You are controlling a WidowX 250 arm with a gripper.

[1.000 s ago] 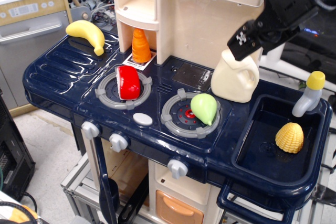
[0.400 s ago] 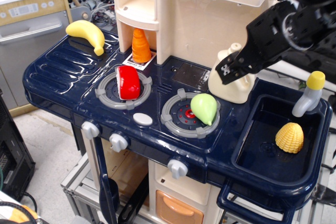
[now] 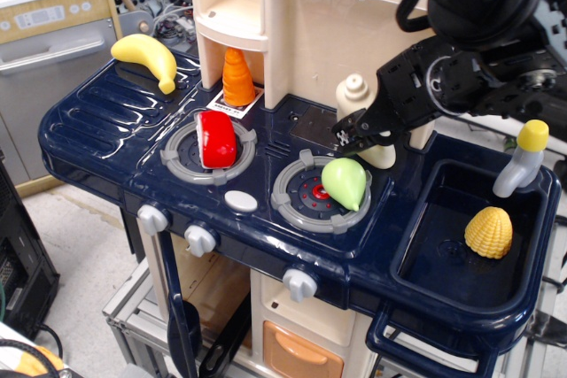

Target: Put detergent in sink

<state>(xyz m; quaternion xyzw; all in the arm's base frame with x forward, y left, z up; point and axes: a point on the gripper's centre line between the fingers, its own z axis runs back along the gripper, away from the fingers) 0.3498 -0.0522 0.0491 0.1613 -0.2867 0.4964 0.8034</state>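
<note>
The cream-white detergent (image 3: pixel 353 102) stands on the navy counter behind the right burner. Only its cap, neck and a strip of its base show, because the black arm covers the rest. My gripper (image 3: pixel 359 137) is low against the jug's front, just above the pale green pear toy (image 3: pixel 345 182). The arm hides how the jaws stand on the jug. The navy sink (image 3: pixel 438 250) is to the right, with the grey tap and its yellow cap (image 3: pixel 523 157) at its back edge.
A yellow ridged toy (image 3: pixel 488 232) lies in the sink. A red toy (image 3: pixel 216 138) is on the left burner. An orange carrot (image 3: pixel 237 77) stands in the alcove and a banana (image 3: pixel 148 57) lies at the far left. The cream cabinet wall (image 3: pixel 310 50) rises behind the jug.
The arm has come down and leftward from above the jug to its front. The jug's cap now shows further left than before, so the jug has shifted or tilted left.
</note>
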